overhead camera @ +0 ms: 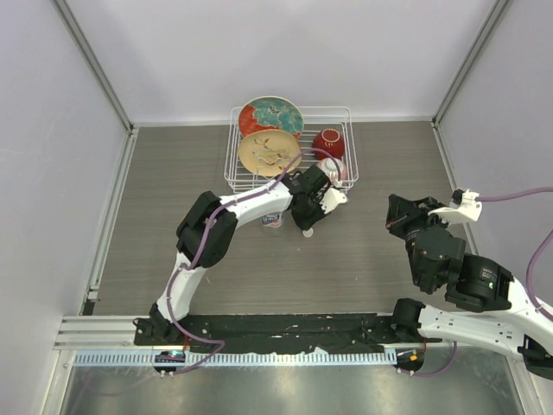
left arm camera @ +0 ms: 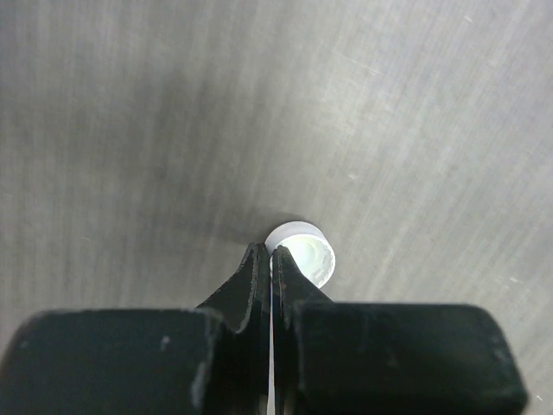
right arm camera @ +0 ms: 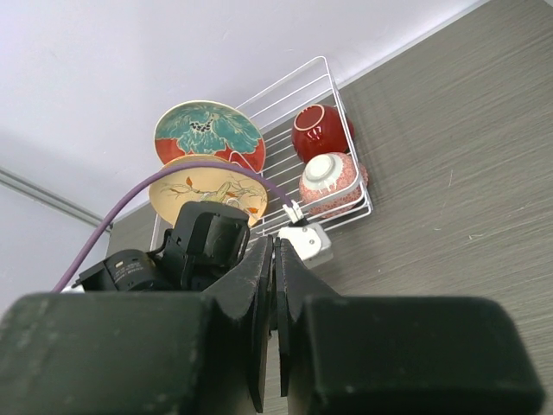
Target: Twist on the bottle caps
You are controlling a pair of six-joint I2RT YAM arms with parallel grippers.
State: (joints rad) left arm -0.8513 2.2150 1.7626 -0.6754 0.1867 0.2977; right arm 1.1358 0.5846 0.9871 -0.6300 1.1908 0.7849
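Hanging over the near right part of the grey table [overhead camera: 155,251], the right gripper [right arm camera: 274,249] has its fingers pressed together with nothing between them. Farther out, near the table's middle, the left gripper [left arm camera: 267,252] points down at the tabletop, its jaws closed to a thin slit. The white bottle cap [left arm camera: 304,251] lies on the table right at those fingertips, hollow side up and touching them. I cannot tell whether its rim is pinched. Just left of the cap in the top view, a bottle [overhead camera: 273,220] with a white-blue label peeks out from under the left arm. Beyond, against the back wall, a white wire dish rack [overhead camera: 328,110] holds a red-and-teal plate [overhead camera: 270,115] and a yellow plate [overhead camera: 270,152] on edge. Beside them sit a red bowl [overhead camera: 328,143] and a pink patterned bowl [right arm camera: 333,180].
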